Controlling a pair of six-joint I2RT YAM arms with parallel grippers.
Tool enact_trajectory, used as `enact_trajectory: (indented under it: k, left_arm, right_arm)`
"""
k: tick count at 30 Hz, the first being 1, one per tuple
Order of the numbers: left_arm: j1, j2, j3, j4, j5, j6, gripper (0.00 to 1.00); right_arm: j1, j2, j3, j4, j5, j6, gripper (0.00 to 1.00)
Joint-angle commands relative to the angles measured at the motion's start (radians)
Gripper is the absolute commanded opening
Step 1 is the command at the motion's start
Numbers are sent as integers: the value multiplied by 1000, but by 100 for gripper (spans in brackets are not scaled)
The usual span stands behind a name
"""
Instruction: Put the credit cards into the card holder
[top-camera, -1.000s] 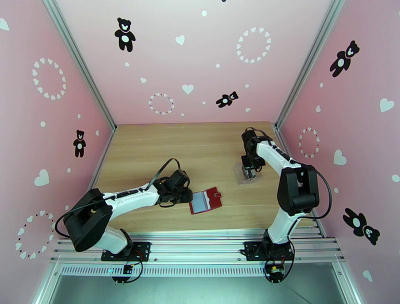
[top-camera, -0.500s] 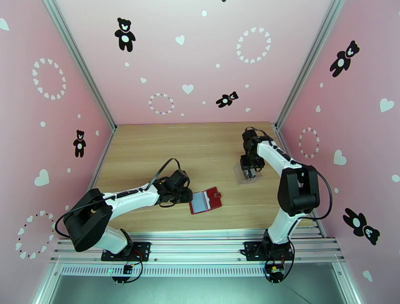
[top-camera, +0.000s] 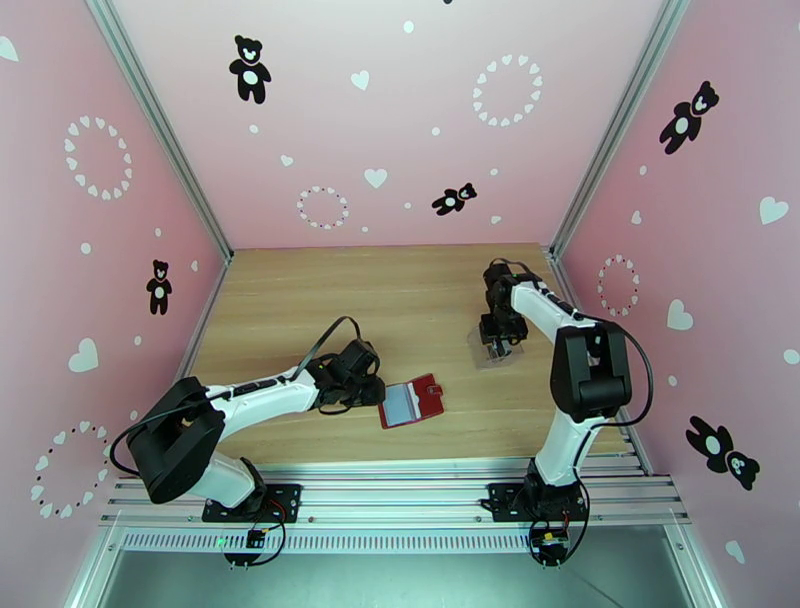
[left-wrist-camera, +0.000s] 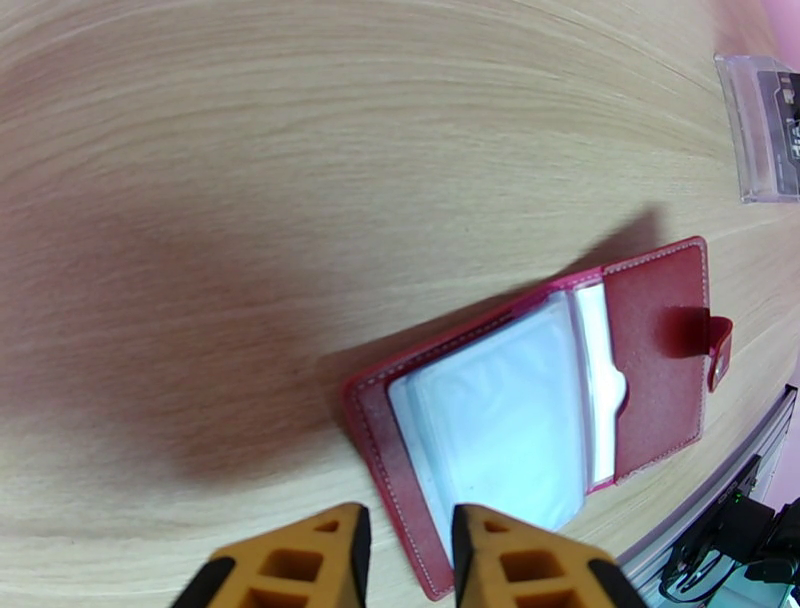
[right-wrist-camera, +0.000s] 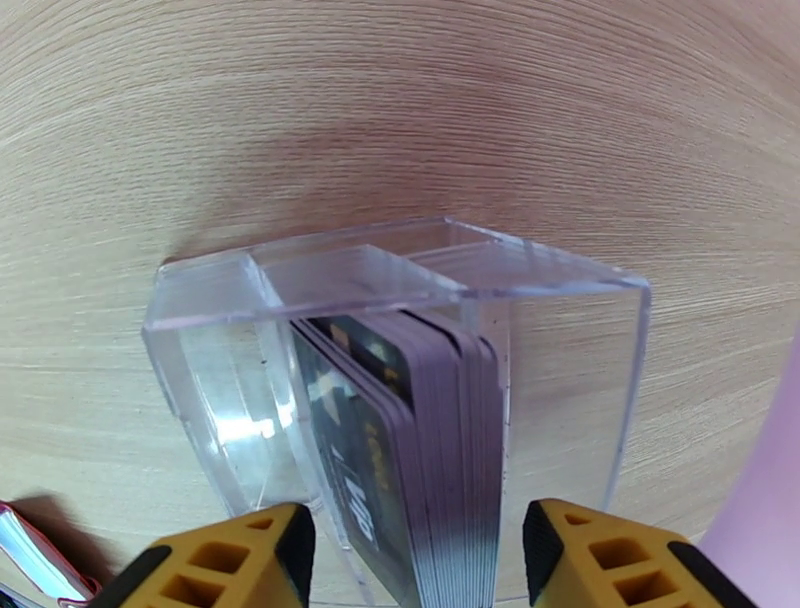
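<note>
The card holder (top-camera: 412, 400) lies open on the wood, dark red with greyish clear pockets (left-wrist-camera: 520, 430) and a snap tab at its right. My left gripper (top-camera: 372, 392) sits at its left edge, jaws a narrow gap apart, the right finger (left-wrist-camera: 520, 560) over the left cover. The credit cards (right-wrist-camera: 400, 440) are a stack of dark cards standing on edge in a clear plastic box (right-wrist-camera: 590, 380). My right gripper (right-wrist-camera: 420, 560) hangs just above that box (top-camera: 493, 348), open, one finger on either side of the stack and touching nothing.
The clear box (left-wrist-camera: 765, 130) stands toward the right wall (top-camera: 640, 300), a hand's width behind and right of the card holder. Bare wood (top-camera: 350, 300) stretches across the back and left. The metal rail (top-camera: 400, 490) runs along the near edge.
My right gripper has opened over the clear box and its elbow has shifted slightly left. The left arm and the card holder have not moved.
</note>
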Motion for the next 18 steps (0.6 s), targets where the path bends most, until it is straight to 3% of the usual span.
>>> enact_trajectory:
  k: [1,18]
  left_arm:
    - [-8,3,-7,17,15,3,29]
    - [-9,0,-1,11,16,6,29]
  right_arm:
    - [-8,21,-2,2,-2,12,60]
    - [-21,52,-2,15,8,16,51]
